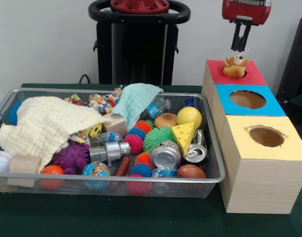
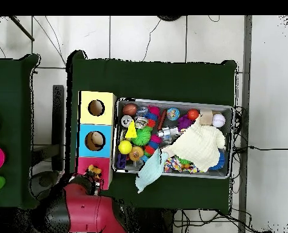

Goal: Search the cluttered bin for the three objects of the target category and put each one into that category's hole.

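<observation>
My gripper hangs directly above the red-topped section of the wooden three-hole sorting box, its two dark fingers pointing straight down. The jaws stand close together with nothing between them. Just below their tips, apart from them, a small brown plush animal toy sits in the mouth of the red hole, partly sunk but with its head and limbs still above the rim.

Step in hand, as I judge it: delivery of one soft-toy item to the red hole, just after the release. The toy has not dropped fully through, so the next move may call for a gentle downward nudge, or simply a lift clear and a return to the bin.

The blue-topped section and yellow-topped section each show an open round hole.

The wire-mesh bin on the green-covered table remains densely filled: a pale yellow waffle cloth, a mint green cloth, a yellow foam cheese wedge, crushed silver cans, a green spiky ball, a white baseball. The cloths hide much of the contents, so further searching likely requires shifting them.

In the overhead view my red arm extends from the base to the red end of the box.
</observation>
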{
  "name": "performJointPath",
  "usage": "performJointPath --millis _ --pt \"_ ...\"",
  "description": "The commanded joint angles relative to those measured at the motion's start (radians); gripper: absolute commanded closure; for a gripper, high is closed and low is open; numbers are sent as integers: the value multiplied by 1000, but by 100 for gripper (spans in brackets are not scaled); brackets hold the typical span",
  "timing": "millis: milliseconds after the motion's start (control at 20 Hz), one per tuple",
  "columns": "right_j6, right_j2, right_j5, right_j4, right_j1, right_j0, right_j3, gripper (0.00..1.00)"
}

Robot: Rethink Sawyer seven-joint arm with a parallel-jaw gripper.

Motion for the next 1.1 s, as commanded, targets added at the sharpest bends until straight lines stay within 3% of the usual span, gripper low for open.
performJointPath --millis 50,450,1100 --pt "179 97 -64 22 97 -46 45 100" --pt "193 111 -104 28 119 -39 65 100" --pt "193 112 -55 40 82 -29 74 100"
